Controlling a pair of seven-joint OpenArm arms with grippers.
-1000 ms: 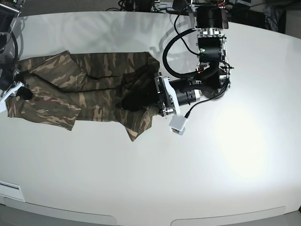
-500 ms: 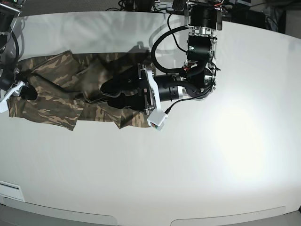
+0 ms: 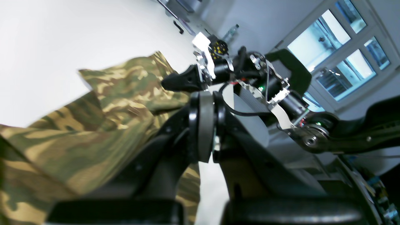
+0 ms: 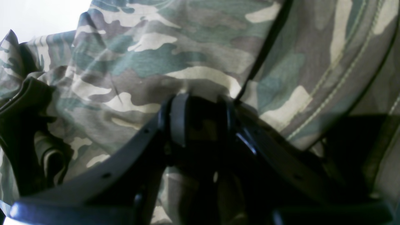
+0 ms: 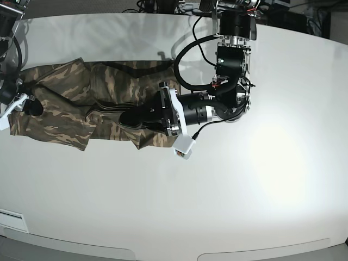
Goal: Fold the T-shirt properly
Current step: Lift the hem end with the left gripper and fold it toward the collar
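The camouflage T-shirt [image 5: 65,111] lies crumpled lengthwise on the left half of the white table [image 5: 244,190], its right end doubled back over the middle. My left gripper [image 5: 124,117] is held well above that doubled part. In the left wrist view the left gripper [image 3: 208,97] is shut, pad against pad with no cloth between, and the T-shirt [image 3: 109,118] lies beside and under it. My right gripper [image 5: 28,107] rests at the shirt's left end. Close up, the right gripper [image 4: 200,104] has its jaws apart over the T-shirt [image 4: 187,56], whose stitched hem runs at the right.
The left arm's upper links [image 5: 234,49] arch over the table's far middle. Its white wrist camera block [image 5: 184,148] hangs just off the shirt's near edge. The right arm's body [image 3: 275,93] stands beyond the shirt in the left wrist view. Windows show behind it.
The left arm swept left, carrying the shirt's right end over the middle. It let go and its jaws have shut. The lower right flap no longer sticks out. The right jaws have parted.
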